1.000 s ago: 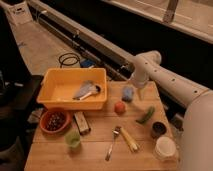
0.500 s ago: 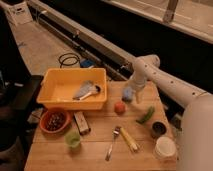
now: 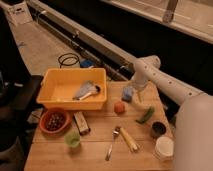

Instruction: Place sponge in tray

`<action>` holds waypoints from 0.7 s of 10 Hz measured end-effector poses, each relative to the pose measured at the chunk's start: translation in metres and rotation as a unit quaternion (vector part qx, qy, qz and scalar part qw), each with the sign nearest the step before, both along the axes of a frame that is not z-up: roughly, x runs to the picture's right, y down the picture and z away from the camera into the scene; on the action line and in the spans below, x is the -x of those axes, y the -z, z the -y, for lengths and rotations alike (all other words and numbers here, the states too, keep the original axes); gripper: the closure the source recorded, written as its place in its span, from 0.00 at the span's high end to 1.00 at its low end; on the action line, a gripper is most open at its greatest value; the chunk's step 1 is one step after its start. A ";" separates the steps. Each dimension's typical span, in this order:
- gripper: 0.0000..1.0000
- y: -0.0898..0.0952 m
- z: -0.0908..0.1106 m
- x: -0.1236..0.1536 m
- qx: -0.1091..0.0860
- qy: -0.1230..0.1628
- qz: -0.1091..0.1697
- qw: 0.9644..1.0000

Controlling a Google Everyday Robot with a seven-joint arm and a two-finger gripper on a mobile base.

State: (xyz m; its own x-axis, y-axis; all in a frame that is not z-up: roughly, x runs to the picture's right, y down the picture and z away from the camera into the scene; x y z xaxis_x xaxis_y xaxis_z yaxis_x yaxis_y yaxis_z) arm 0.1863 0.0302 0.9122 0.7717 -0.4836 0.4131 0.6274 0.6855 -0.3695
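A light blue sponge [image 3: 127,93] lies on the wooden table [image 3: 95,157], just right of the yellow tray [image 3: 62,102]. The tray stands at the table's back left and holds a grey brush-like object [image 3: 85,90]. My gripper [image 3: 134,91] hangs from the white arm [image 3: 165,85] that reaches in from the right. It is still above the sponge and to its right. It does not grip the sponge.
An orange-red fruit [image 3: 119,107], a green vegetable [image 3: 145,115], a dark cup [image 3: 158,129], a white cup [image 3: 164,148], a spoon [image 3: 112,143], a yellow item [image 3: 129,139], a green cup [image 3: 73,139], a red bowl [image 3: 54,120] and a snack bar [image 3: 80,123] lie on the table.
The arm has lowered slightly toward the sponge. The sponge has stayed in place.
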 end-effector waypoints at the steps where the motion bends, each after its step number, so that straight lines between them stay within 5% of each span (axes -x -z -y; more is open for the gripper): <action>1: 0.80 -0.012 0.004 0.010 -0.001 0.012 0.013 1.000; 7: 0.80 -0.037 -0.012 0.037 0.024 0.039 0.066 0.997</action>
